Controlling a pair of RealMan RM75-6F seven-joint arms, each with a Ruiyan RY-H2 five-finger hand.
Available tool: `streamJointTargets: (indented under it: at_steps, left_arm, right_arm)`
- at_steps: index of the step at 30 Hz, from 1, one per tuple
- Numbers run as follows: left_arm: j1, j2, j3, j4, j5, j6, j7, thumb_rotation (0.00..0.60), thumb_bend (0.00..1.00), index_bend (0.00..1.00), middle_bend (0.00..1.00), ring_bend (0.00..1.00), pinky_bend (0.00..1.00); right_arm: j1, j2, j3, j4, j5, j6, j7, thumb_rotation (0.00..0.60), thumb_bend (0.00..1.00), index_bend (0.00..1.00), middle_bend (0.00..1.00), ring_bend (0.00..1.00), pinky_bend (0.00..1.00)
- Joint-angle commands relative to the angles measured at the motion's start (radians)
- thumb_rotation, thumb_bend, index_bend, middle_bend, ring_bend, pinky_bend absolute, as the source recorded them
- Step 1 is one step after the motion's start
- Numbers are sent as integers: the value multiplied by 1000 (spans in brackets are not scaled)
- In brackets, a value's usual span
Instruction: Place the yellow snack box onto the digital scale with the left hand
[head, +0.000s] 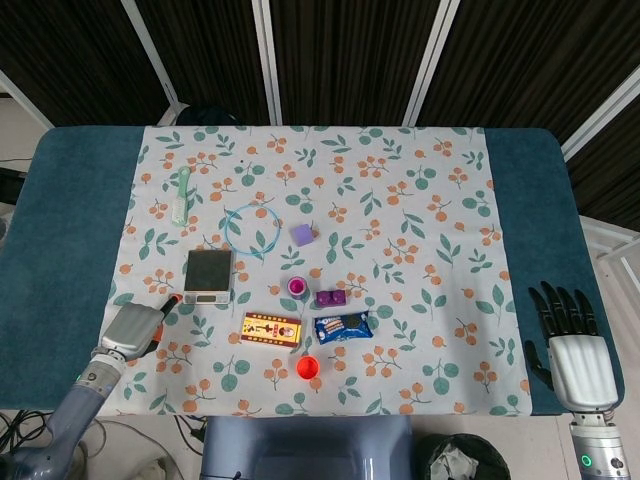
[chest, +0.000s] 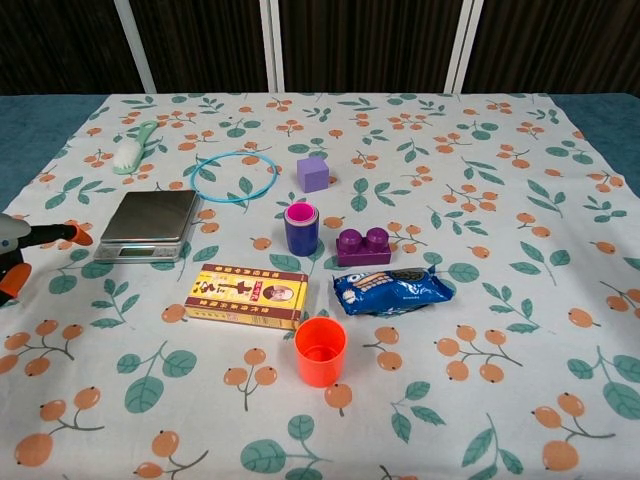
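The left hand (head: 133, 327) is down on the near left part of the surface (head: 70, 230), just left of the scale and a little nearer. It holds nothing. In the chest view only its orange-tipped fingers (chest: 60, 236) reach in from the left edge, so whether they are spread or curled cannot be told.

Far on the left lies a pale green brush (head: 182, 194). Nearer than the brush sits the digital scale (head: 208, 276), its steel plate bare. Just beyond the scale's far right corner a thin blue ring (head: 251, 229) lies flat on the flowered cloth (head: 400, 200).

The yellow snack box (head: 271, 328) lies flat on the cloth, to the right of the scale and nearer, apart from it and from the left hand. An orange cup (head: 308, 368) stands upright just near and right of the box.

Farther back from the box stands a purple cup (head: 297, 287) with a pink rim, and beyond that a lilac cube (head: 303, 235). To the right of the purple cup sits a purple toy brick (head: 331, 297). Nearer than the brick, beside the box's right end, lies a blue snack packet (head: 342, 326).

Well apart at the near right corner, the right hand (head: 568, 346) hangs above the edge of the surface, empty, with its dark fingers straight and apart, pointing away.
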Motion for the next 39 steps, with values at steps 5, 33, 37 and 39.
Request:
streamJointTargets:
  at_steps: [5, 33, 37, 39]
  left_arm:
    - [-11, -10, 4, 7, -19, 4, 14, 600, 765, 121, 833, 700, 727]
    - [-46, -37, 24, 17, -62, 5, 34, 600, 765, 121, 832, 700, 727]
    - [-50, -38, 29, 18, -65, 7, 39, 600, 765, 121, 833, 700, 727]
    - [-51, -38, 30, 19, -69, 10, 43, 600, 765, 121, 833, 700, 727]
  right_arm:
    - [1, -1, 1, 0, 1, -1, -1, 600, 512, 34, 67, 58, 14]
    - [2, -3, 4, -4, 8, 0, -4, 600, 513, 34, 67, 58, 14]
    - [2, -4, 4, -5, 10, 0, -5, 600, 513, 34, 67, 58, 14]
    - [2, -4, 5, -5, 11, 0, -5, 600, 513, 34, 67, 58, 14]
